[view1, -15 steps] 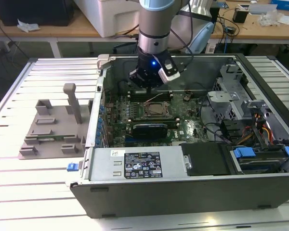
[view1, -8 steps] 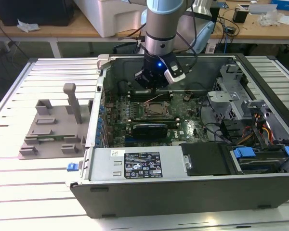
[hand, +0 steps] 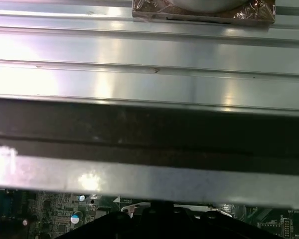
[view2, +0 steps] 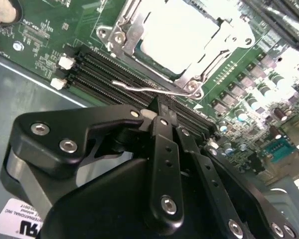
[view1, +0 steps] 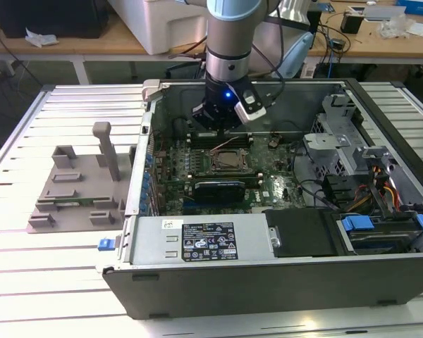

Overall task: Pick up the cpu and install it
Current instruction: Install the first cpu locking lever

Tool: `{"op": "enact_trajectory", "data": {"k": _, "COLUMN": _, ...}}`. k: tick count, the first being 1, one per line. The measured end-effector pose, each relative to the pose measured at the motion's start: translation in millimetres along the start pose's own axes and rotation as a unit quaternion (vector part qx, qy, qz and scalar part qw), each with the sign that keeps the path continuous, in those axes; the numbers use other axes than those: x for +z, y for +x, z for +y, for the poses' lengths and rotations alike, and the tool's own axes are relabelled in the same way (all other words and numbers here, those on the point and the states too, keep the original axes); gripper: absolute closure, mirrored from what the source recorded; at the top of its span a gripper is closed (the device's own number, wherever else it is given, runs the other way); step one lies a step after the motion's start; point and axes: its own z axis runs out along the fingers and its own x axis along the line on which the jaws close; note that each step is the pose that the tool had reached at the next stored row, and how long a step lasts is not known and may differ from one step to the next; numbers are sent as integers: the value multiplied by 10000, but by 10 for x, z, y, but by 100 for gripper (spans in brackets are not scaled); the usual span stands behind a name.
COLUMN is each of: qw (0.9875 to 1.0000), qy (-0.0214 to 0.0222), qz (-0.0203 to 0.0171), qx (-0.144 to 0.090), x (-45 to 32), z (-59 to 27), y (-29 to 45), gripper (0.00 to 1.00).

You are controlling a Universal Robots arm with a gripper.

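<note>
One cpu (view2: 182,37) sits in its socket (view2: 127,35); the gripper (view2: 162,112), fingers pressed together and empty, hovers beside; latching looks outstanding.

A ribbed metal worktable (view1: 28,274) filled the foreground. Behind it stood a long wooden bench (view1: 92,44) strewn with cables and small boxes, with dark floor (view1: 14,88) visible beneath.

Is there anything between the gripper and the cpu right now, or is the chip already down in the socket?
The socket's metal lever stands between them. In the second wrist view the cpu already lies in the socket, inside its metal frame. The gripper hangs beside it over the memory slots, holding nothing.
</note>
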Motion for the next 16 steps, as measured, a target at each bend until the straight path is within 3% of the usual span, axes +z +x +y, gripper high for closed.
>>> {"op": "enact_trajectory", "data": {"k": 8, "qw": 10000, "qy": -3, "qz": 0, "qx": 1, "x": 1, "z": -4, "y": -23, "gripper": 89}}
{"op": "enact_trajectory", "data": {"k": 10, "qw": 10000, "qy": -3, "qz": 4, "qx": 0, "x": 3, "z": -6, "y": -87, "gripper": 89}}
{"op": "enact_trajectory", "data": {"k": 13, "qw": 10000, "qy": -2, "qz": 20, "qx": 2, "x": 37, "z": -18, "y": -246, "gripper": 89}}
{"op": "enact_trajectory", "data": {"k": 16, "qw": 10000, "qy": 1, "qz": 27, "qx": 3, "x": 77, "z": -25, "y": -298, "gripper": 89}}
